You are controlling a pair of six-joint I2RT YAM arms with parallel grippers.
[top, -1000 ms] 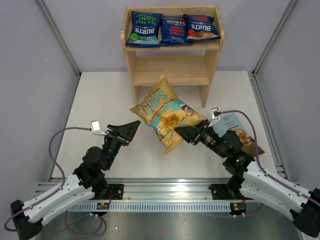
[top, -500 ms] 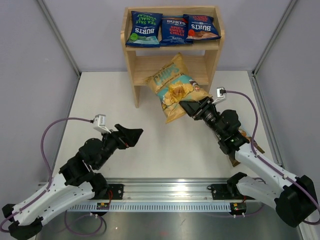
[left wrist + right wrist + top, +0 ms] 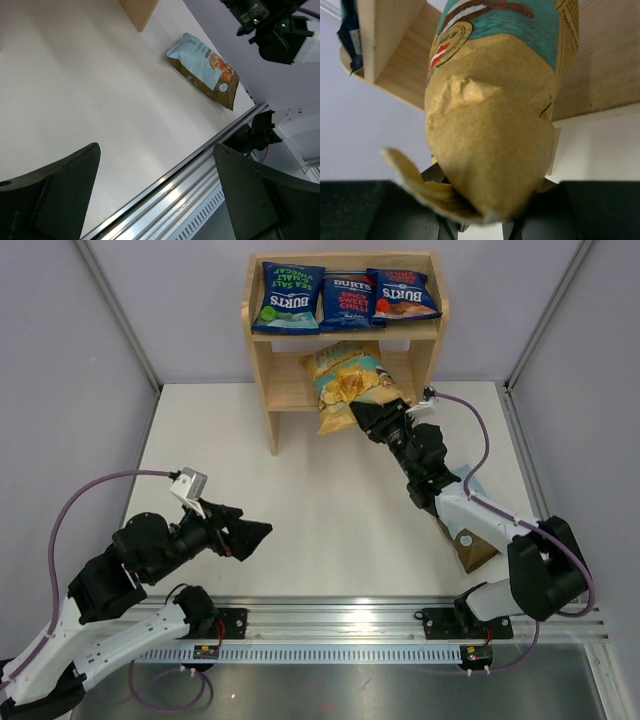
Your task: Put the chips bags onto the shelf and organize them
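Note:
The wooden shelf (image 3: 262,380) stands at the back of the table. Three dark-blue Burts chips bags (image 3: 287,298) (image 3: 347,300) (image 3: 402,294) lie side by side on its top tier. My right gripper (image 3: 368,418) is shut on the bottom end of the tan CHIPS bag (image 3: 345,380), whose upper part reaches into the lower tier. The right wrist view is filled by this bag (image 3: 490,140), with shelf wood (image 3: 395,65) behind it. The light-blue-and-brown bag (image 3: 466,542) (image 3: 204,69) lies flat at the right, partly under the right arm. My left gripper (image 3: 262,532) (image 3: 157,200) hangs open at the near left with nothing in it.
Grey walls close in the table on three sides. A metal rail (image 3: 340,618) (image 3: 200,165) runs along the near edge and carries both arm bases. The right arm stretches diagonally from the rail to the shelf front.
The right arm has carried the tan bag from mid-table back to the shelf's lower tier. The left arm has drawn back toward the near left, its gripper still open.

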